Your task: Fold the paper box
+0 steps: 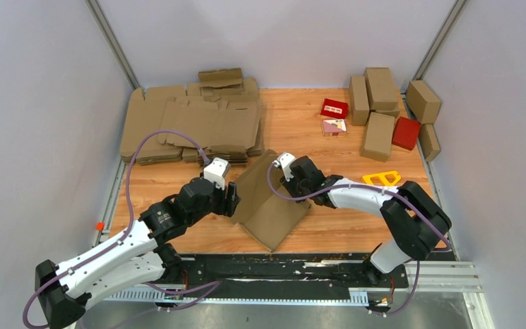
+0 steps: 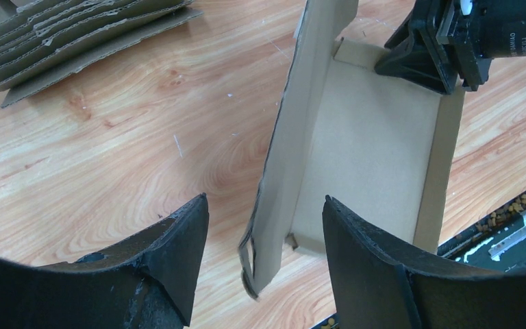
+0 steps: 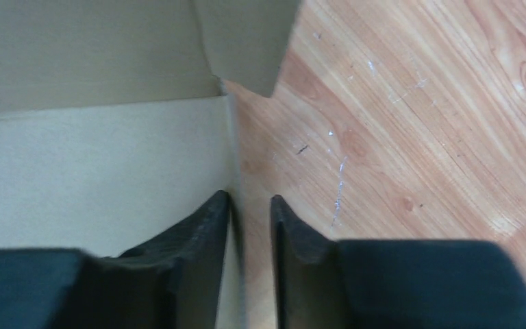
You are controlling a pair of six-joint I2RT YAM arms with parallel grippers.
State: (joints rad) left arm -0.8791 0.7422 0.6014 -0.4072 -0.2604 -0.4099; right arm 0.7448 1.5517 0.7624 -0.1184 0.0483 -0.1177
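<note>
The paper box (image 1: 270, 202) lies half-folded at the table's middle, a brown cardboard tray with raised side walls. In the left wrist view its floor (image 2: 377, 137) shows, with one long wall (image 2: 294, 157) standing tilted. My left gripper (image 1: 233, 199) is open; that wall's near end sits loose between its fingers (image 2: 265, 200). My right gripper (image 1: 293, 182) is at the box's far corner, also seen in the left wrist view (image 2: 445, 55). Its fingers (image 3: 250, 199) stand a narrow gap apart, straddling the short far end wall (image 3: 235, 151), one inside the box, one outside.
A stack of flat brown blanks (image 1: 192, 123) lies at the back left. Finished brown boxes (image 1: 378, 110), red boxes (image 1: 405, 132) and a small pink box (image 1: 334, 126) stand at the back right. A yellow piece (image 1: 381, 179) lies near the right arm. A black rail (image 1: 281, 264) runs along the near edge.
</note>
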